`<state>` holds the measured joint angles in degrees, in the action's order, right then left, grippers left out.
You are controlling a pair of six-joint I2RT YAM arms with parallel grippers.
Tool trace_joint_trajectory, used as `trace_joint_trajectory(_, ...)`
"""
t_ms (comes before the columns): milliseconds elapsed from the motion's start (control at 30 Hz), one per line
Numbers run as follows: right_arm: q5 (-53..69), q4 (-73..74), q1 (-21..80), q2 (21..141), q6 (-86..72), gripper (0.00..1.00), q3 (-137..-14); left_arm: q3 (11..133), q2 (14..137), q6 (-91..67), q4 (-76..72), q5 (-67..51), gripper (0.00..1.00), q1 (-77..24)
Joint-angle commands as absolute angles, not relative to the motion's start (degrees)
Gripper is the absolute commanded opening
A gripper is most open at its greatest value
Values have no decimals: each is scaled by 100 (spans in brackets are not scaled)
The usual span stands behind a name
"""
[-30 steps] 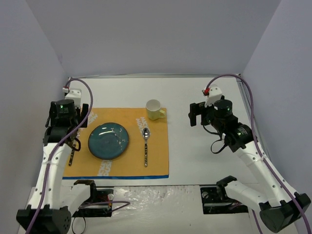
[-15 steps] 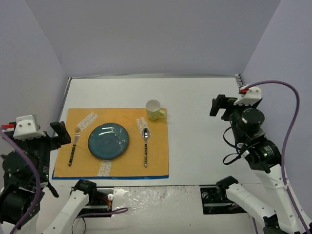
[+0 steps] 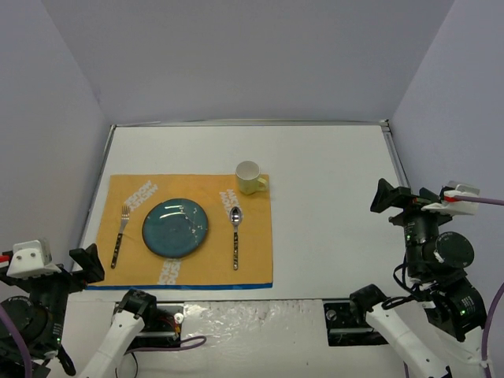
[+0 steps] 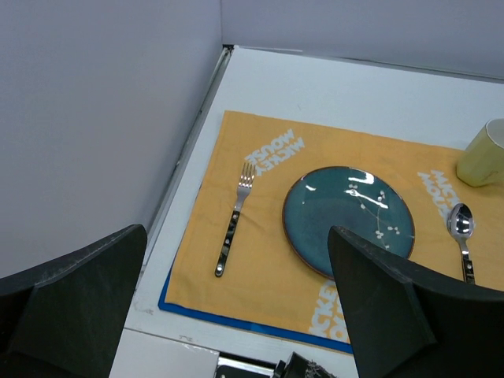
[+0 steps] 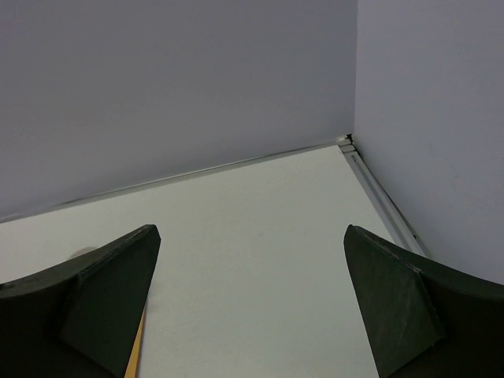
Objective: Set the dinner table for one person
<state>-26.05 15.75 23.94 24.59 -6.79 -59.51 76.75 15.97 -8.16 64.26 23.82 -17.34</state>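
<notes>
The white dinner table (image 3: 331, 181) carries an orange placemat (image 3: 252, 264) with a blue near edge. On it lie a blue plate (image 3: 175, 227), a fork (image 3: 120, 235) to its left, a spoon (image 3: 235, 236) to its right and a yellow mug (image 3: 250, 177) at the far right corner. The left wrist view shows the plate (image 4: 348, 220), fork (image 4: 235, 220), spoon (image 4: 463, 236) and mug (image 4: 482, 153). My left gripper (image 3: 83, 264) is open and empty, pulled back at the near left. My right gripper (image 3: 390, 197) is open and empty, raised at the near right over bare table (image 5: 260, 236).
Grey walls enclose the table on three sides. A metal rail (image 3: 398, 161) runs along the table's right edge and another along its left edge (image 4: 189, 150). The arm bases (image 3: 150, 311) sit at the near edge.
Both arms have moved up, the left one back toward the near edge, away from the fork, the right one out to the right. The fork lies on the placemat.
</notes>
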Motion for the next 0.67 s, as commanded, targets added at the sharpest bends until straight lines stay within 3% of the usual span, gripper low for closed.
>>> trace_joint_trajectory(0,-3078,1417,2382,2548,-791,100,-5611,7764,1613,-1228,6938,2634,97,-1758)
trace_joint_trajectory(633,-2646,1380,2382,2926,-730,100,-5669,7770,1398,-1450,7040,2944,97,-1758)
